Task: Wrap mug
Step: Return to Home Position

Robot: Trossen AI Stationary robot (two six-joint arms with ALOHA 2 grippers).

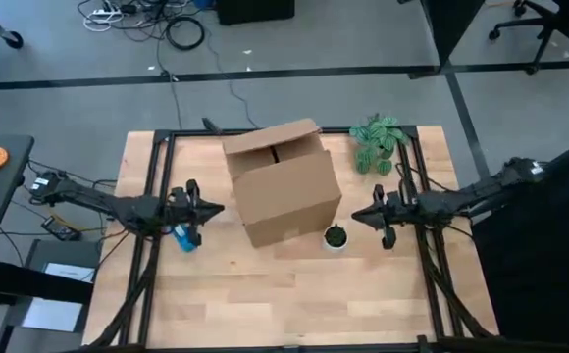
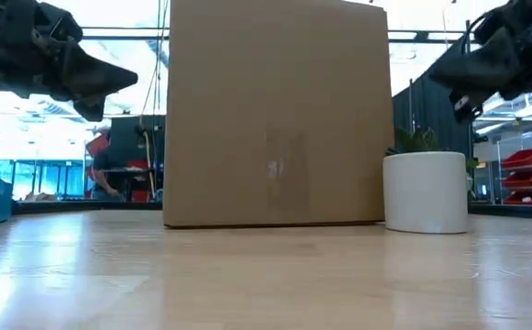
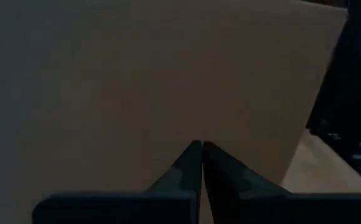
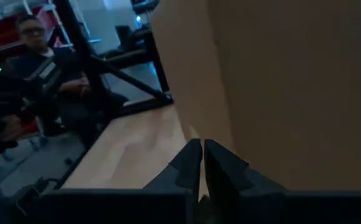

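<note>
Black fingers (image 3: 182, 175) of the left gripper (image 3: 201, 147) are pressed tight together and hold nothing. They point at the left side of the brown box (image 1: 286, 186), close to it but not touching, as far as I can tell. The fingers (image 4: 223, 167) of the right gripper (image 4: 203, 144) are closed too, with only a thin crack between them, and they hold nothing. This gripper hangs just to the right of the box, above the table (image 1: 294, 294).

The box stands in the middle of the table. Its top flaps are folded down, though one flap sticks up a little and a small dark gap shows. The mug cannot be seen anywhere, so I think it is inside the box. A little white pot (image 1: 336, 237) sits just beside the box's near right corner. A blue thing (image 1: 185, 239) lies just beside the left gripper, on its near side.

I think the job is nearly done. Only pulling both arms back to their rest places is left
</note>
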